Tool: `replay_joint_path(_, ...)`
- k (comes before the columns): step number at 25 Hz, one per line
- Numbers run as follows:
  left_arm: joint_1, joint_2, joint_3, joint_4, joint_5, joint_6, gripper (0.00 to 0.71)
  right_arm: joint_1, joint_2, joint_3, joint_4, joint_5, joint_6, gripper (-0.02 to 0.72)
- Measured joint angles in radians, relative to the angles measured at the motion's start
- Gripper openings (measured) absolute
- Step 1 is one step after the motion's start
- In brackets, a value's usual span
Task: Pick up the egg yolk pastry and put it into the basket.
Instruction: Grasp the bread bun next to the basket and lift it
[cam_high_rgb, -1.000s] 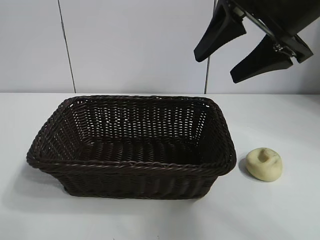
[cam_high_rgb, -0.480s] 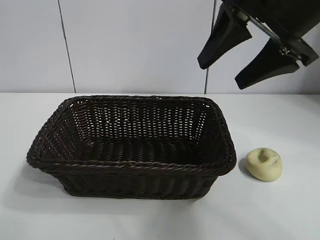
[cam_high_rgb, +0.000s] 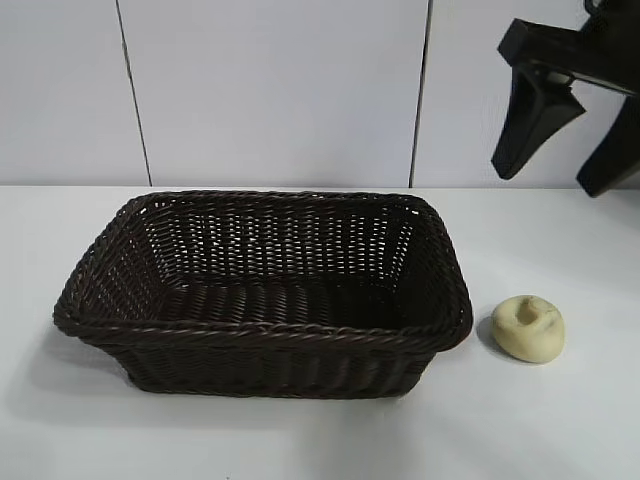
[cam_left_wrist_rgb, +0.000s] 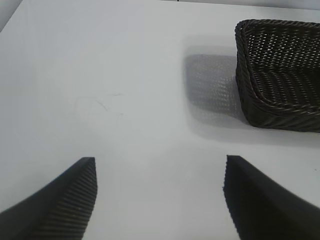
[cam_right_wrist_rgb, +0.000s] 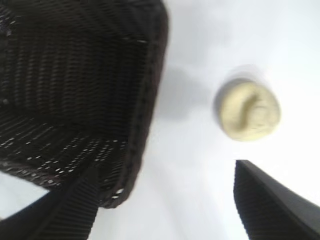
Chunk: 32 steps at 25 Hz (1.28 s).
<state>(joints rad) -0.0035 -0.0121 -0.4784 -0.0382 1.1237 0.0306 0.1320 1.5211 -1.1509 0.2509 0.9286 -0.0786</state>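
R gripper (cam_high_rgb: 570, 170) has shifted since approx. 1 s ago: then it hung above the far right corner of the basket (cam_high_rgb: 262, 335); now it sits further toward the right edge of the ext. view, high over the table (cam_high_rgb: 560, 420) and more nearly above the pastry (cam_high_rgb: 528, 328). Fingers also look steeper, pointing more downward than before. Jaws apart, nothing between them, same spread as earlier.

Pastry: unchanged. Lies on the table just beside the basket's right wall, apart from it, dimple up. R wrist view confirms: pastry (cam_right_wrist_rgb: 248, 111) in frame ahead of the open fingers (cam_right_wrist_rgb: 270, 205), basket rim (cam_right_wrist_rgb: 145, 115) off to one side. Gripper well above it, no contact.

Basket: no shift, nothing visible inside.

L gripper (cam_left_wrist_rgb: 160, 195): idle over bare table, jaws apart, empty; basket corner (cam_left_wrist_rgb: 280, 75) seen further off. Not in ext. view.

Reading: this is the approach/alignment leg. R arm swung off the basket line and onto the pastry line; pick not yet begun. Task progress early – nothing grasped, nothing placed.

Next, prob.: finish centring over the pastry, descend, close. Jaw gap looks wide enough for it, judging by wrist view.

Risks: pastry looks soft, so hard squeeze may dent it; rounded shape could roll if one finger touches first. Near finger must clear the basket wall on descent.
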Motion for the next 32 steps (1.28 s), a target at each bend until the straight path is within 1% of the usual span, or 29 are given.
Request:
replay_joint_path(2,0.000,0.000,0.000,0.000,0.000,0.000,0.517,-0.042,0.021,0.000,-0.005,-0.002,-0.001,0.539)
replay_joint_path(4,0.000,0.000,0.000,0.000,0.000,0.000,0.517,-0.062,0.037,0.000,-0.009,-0.011,-0.006,0.539)
replay_joint_path(12,0.000,0.000,0.000,0.000,0.000,0.000,0.517,-0.065,0.138,0.000,-0.003,-0.078,-0.018,0.539)
replay_joint_path(20,0.000,0.000,0.000,0.000,0.000,0.000,0.517,-0.065,0.319,0.000,0.033,-0.148,-0.018,0.539)
replay_joint_path(27,0.000,0.000,0.000,0.000,0.000,0.000,0.517,-0.065,0.437,0.000,0.040,-0.222,-0.018,0.539)
replay_joint_path(30,0.000,0.000,0.000,0.000,0.000,0.000,0.517,-0.065,0.465,-0.003,0.041,-0.245,0.001,0.538)
replay_joint_path(31,0.000,0.000,0.000,0.000,0.000,0.000,0.517,-0.065,0.470,-0.003,0.042,-0.247,0.003,0.523)
replay_joint_path(32,0.000,0.000,0.000,0.000,0.000,0.000,0.517,-0.065,0.471,-0.003,0.043,-0.247,0.004,0.492)
